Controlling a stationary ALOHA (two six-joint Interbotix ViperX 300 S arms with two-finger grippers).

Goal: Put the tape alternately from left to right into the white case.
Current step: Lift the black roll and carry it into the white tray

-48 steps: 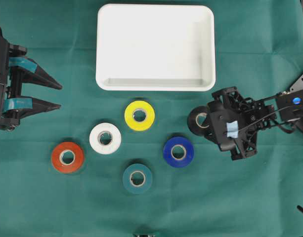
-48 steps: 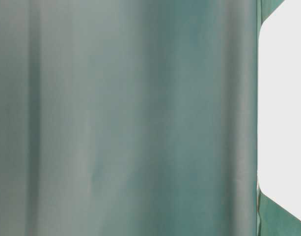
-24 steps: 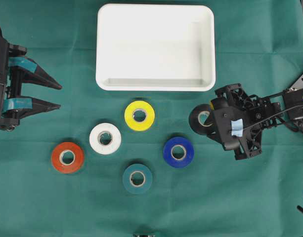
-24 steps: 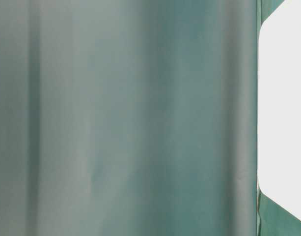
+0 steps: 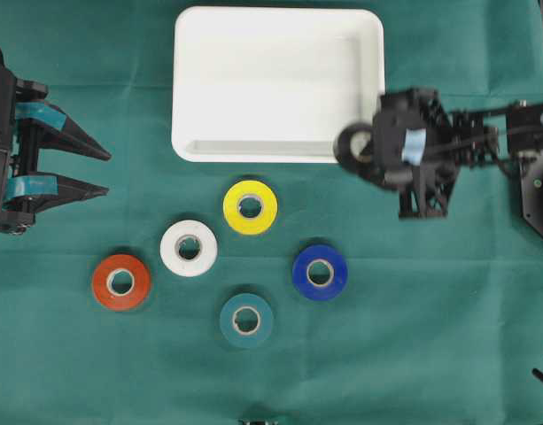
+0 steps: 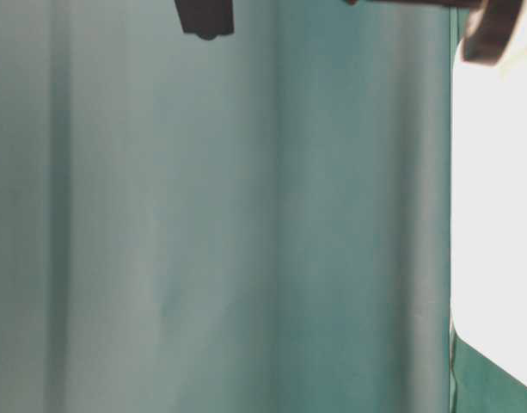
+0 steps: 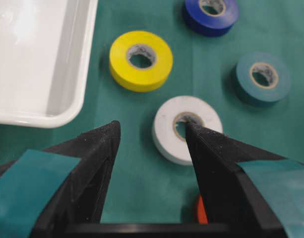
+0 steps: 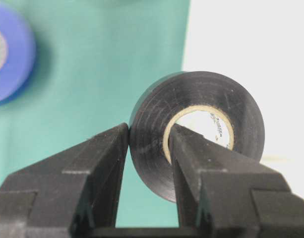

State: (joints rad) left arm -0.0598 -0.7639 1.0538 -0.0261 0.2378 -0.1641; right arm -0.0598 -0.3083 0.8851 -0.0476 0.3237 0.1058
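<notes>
Black tape roll (image 8: 196, 134), pale core, glossy; right gripper (image 8: 149, 148) pinching its wall, apparently over white case (image 5: 253, 71) corner.

Found no legible text, label, brand, number or sign in any view. Noticed only faint, blurred dark print on the pale inner core of the black tape (image 8: 199, 134), too small and soft to make out. Saw similar grey smudges of print inside the cores of the yellow tape (image 7: 141, 60) and white tape (image 7: 186, 129), equally unreadable. Spotted plain teal and pale blue patches on the hands, bare of any writing.
</notes>
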